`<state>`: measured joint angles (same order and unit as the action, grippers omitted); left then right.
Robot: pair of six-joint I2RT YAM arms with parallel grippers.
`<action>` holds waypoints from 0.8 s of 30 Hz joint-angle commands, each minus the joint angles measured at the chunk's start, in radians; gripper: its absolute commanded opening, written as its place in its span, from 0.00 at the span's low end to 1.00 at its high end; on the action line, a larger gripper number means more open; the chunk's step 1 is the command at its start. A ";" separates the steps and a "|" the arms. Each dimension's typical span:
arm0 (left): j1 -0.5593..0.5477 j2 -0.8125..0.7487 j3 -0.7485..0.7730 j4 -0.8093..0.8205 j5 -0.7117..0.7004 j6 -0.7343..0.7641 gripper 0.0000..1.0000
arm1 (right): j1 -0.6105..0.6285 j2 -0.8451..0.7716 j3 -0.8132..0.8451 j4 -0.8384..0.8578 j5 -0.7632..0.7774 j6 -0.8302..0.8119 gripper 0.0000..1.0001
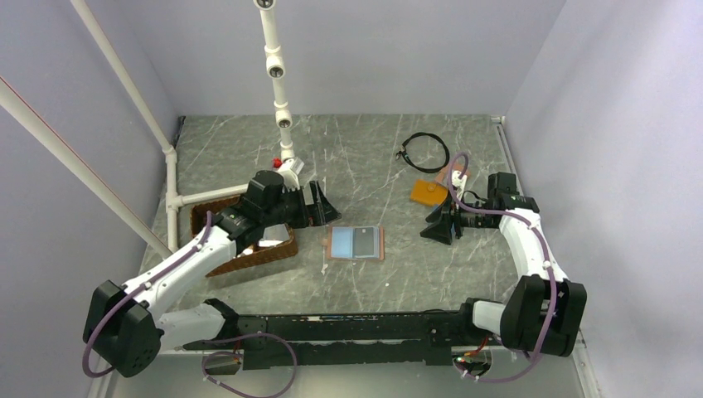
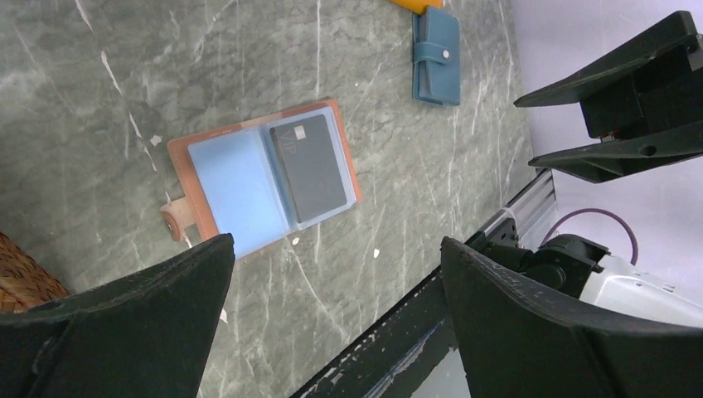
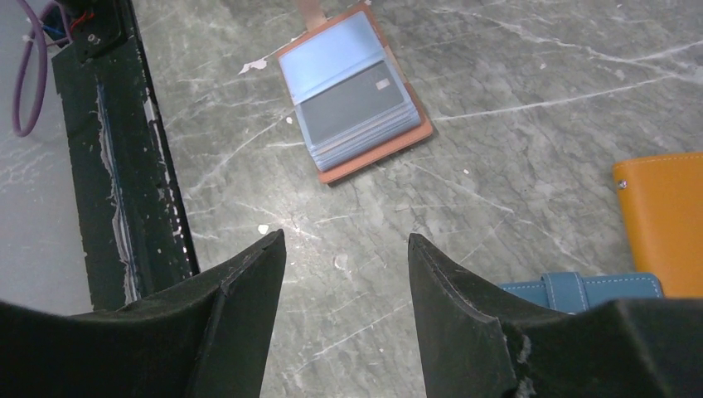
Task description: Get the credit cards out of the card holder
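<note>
The salmon-pink card holder lies open flat on the marble table between the two grippers, light-blue pockets up. A grey credit card sits in its right-hand pocket. The holder and card show in the left wrist view, and the holder and card in the right wrist view. My left gripper is open and empty, above and to the left of the holder. My right gripper is open and empty, to the right of the holder.
An orange wallet and a teal-blue wallet lie by the right gripper. A black cable loop lies at the back. A brown woven basket sits under the left arm. A white pipe frame stands at the back left.
</note>
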<state>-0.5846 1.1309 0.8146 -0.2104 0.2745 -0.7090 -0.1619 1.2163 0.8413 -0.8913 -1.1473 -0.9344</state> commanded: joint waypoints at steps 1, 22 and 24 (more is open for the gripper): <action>0.006 -0.024 -0.010 0.067 0.064 -0.044 1.00 | -0.005 -0.045 -0.012 0.049 -0.020 -0.006 0.59; 0.005 -0.003 -0.046 0.203 0.193 -0.150 0.99 | -0.004 -0.048 -0.031 0.100 -0.032 0.021 0.59; 0.004 0.007 -0.041 0.203 0.196 -0.152 0.99 | -0.004 -0.048 -0.039 0.113 -0.031 0.023 0.59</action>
<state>-0.5800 1.1286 0.7567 -0.0635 0.4480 -0.8524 -0.1627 1.1759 0.8097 -0.8310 -1.1450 -0.8974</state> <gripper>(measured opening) 0.994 0.589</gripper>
